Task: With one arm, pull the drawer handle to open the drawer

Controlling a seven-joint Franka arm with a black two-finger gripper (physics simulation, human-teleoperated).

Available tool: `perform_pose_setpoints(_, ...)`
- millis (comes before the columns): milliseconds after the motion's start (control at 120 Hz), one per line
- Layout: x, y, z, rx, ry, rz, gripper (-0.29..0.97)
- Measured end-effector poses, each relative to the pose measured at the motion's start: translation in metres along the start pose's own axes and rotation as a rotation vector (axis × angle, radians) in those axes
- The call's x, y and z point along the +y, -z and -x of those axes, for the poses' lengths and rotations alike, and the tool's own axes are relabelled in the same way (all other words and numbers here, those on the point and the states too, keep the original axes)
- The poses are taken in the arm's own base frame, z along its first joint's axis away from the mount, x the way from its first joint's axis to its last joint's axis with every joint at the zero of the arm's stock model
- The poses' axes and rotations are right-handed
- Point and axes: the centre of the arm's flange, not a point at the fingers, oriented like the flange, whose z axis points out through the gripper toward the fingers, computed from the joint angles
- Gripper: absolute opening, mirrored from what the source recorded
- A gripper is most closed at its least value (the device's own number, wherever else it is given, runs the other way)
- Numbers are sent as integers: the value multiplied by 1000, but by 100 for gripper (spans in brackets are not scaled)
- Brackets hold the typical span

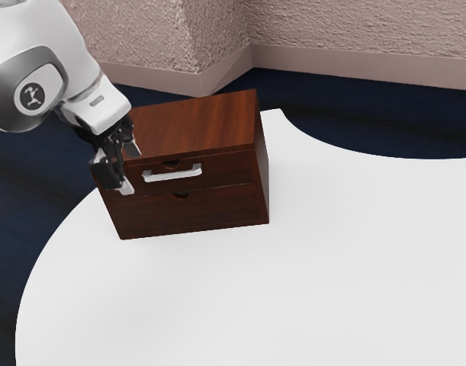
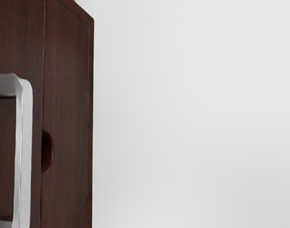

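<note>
No legible words or numbers, a white emblem (image 1: 32, 94) on the dark round cap (image 1: 45, 81) of the arm (image 1: 74, 70), a small grey mark (image 1: 95, 100) on its white shell, too small to read

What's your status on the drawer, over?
Gripper beside the handle, at its end, not on it. Drawer looks shut. Nothing between gripper and handle.

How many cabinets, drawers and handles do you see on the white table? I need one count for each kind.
Cabinet: 1
Drawers: 2 (upper drawer, lower drawer)
Metal handle: 1
Total: 4
</note>
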Motion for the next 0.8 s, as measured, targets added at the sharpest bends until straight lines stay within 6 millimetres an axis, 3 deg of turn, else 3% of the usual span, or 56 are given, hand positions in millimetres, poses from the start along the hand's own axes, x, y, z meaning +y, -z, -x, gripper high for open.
perform_pose_setpoints(108, -2, -18, 2, 9, 12, -25, 57)
perform_pose_setpoints(225, -6, -23, 0, 27, 20, -64, 52)
perform_pose_setpoints(542, -23, -57, -21, 38, 23, -129, 47)
perform_pose_setpoints(800, -35, -78, -15, 9, 40, -146, 46)
